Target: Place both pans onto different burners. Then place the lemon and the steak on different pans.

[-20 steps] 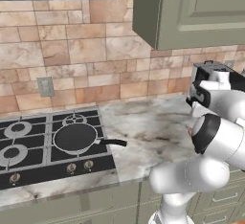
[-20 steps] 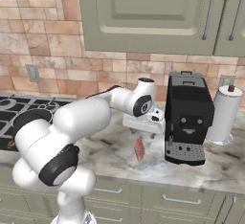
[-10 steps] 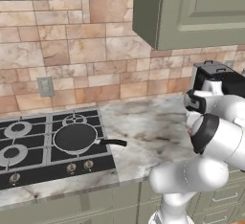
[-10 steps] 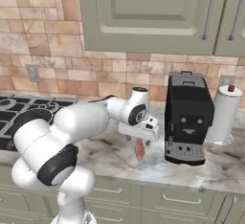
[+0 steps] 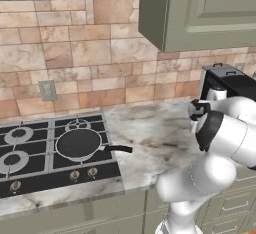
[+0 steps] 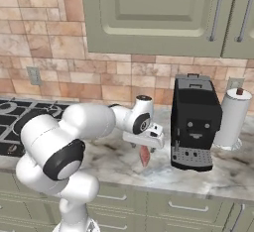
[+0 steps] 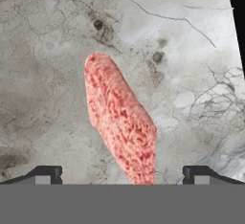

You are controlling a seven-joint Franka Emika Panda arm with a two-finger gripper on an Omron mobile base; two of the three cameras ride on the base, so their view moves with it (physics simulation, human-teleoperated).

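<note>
The steak (image 7: 122,120) is a pinkish-red slab lying on the marble counter (image 7: 191,74). In the hand view its near end sits between my two fingertips (image 7: 45,174). My gripper (image 7: 122,175) is open and hovers just above the meat without touching it. In the right base view the gripper (image 6: 144,146) hangs over the steak (image 6: 145,156), left of the coffee machine. A black pan (image 5: 78,143) with a thin black handle rests on the front right burner of the cooktop (image 5: 30,170). Two more burners (image 5: 19,134) stand bare to its left. The lemon is out of view.
A black coffee machine (image 6: 195,122) stands close to the right of the steak, and a paper towel roll (image 6: 232,119) beyond it. Green wall cabinets (image 6: 149,13) hang above the counter. Bare marble (image 5: 150,138) lies between the cooktop and the steak.
My hand has come down closer over the steak, jaws still wide. The steak and the pan have not moved.
</note>
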